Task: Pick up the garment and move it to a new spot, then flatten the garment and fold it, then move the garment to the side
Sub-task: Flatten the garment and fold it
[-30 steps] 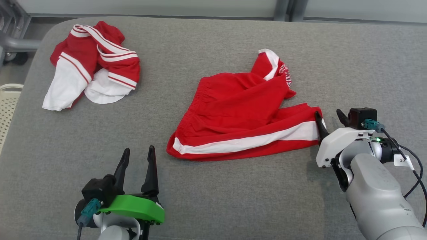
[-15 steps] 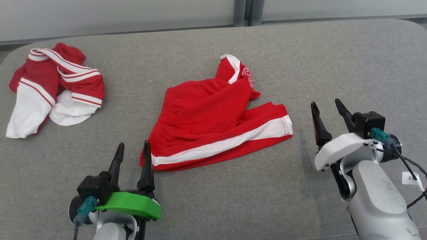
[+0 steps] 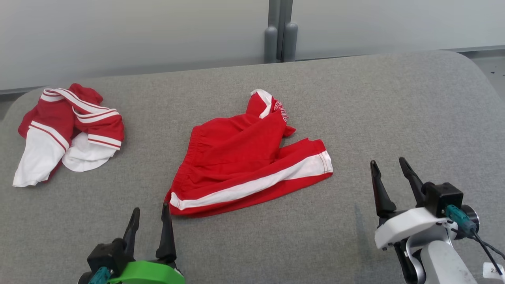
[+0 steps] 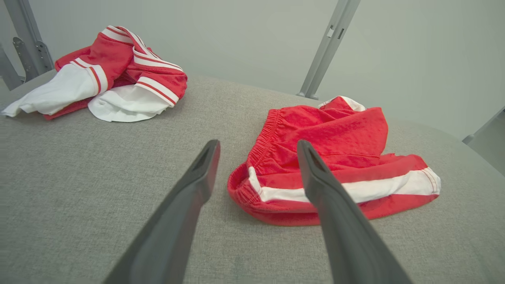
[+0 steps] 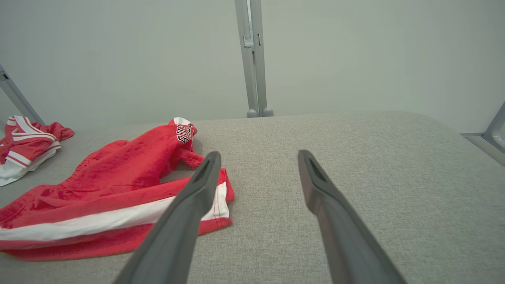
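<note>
At the centre of the grey table, the red shorts lay rumpled, one leg doubled over; the left gripper at seven o'clock and right gripper at three stood open, empty. Pinching doubled layers could fold creases in.

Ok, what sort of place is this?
Likely a lab or test room: a grey padded table, bare pale wall panels, a metal post, and shorts and a top laid out.
</note>
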You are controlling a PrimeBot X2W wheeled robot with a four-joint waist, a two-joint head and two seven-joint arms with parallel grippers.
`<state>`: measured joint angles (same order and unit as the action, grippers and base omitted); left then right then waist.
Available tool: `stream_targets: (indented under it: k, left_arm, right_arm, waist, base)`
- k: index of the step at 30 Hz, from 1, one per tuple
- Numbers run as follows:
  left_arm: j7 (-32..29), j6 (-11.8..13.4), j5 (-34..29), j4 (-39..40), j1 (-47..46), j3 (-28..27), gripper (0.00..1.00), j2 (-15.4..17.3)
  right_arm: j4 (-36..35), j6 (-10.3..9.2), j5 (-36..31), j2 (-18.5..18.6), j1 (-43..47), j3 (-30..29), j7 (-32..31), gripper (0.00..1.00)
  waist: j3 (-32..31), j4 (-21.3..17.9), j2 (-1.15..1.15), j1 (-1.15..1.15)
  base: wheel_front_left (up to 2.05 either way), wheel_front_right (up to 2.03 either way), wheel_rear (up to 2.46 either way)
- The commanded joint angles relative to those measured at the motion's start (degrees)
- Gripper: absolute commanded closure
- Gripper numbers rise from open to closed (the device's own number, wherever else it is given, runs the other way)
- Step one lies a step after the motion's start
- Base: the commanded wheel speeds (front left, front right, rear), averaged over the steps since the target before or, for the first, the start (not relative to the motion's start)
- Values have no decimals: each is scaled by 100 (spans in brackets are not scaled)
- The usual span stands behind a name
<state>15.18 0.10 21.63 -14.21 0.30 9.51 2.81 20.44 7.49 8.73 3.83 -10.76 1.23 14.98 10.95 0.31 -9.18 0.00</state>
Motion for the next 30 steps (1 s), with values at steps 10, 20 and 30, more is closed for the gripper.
stream_targets:
  k: [10,20,30]
  left_arm:
    - [-4,144,58,347,537,-231,0,15]
    - [-5,172,-130,557,685,-348,0,16]
    - [-5,112,-241,563,603,-369,0,37]
  right_arm:
    - [-506,0,-326,-90,663,-117,-12,0]
    - [-777,0,-139,-98,754,-6,-113,0]
    - [-789,0,-72,-98,708,66,-109,0]
  waist:
    - [-354,11,2,0]
    - [-431,44,2,0]
    - [-429,50,2,0]
  base:
    - [0,0,0]
    - [0,0,0]
    - [0,0,0]
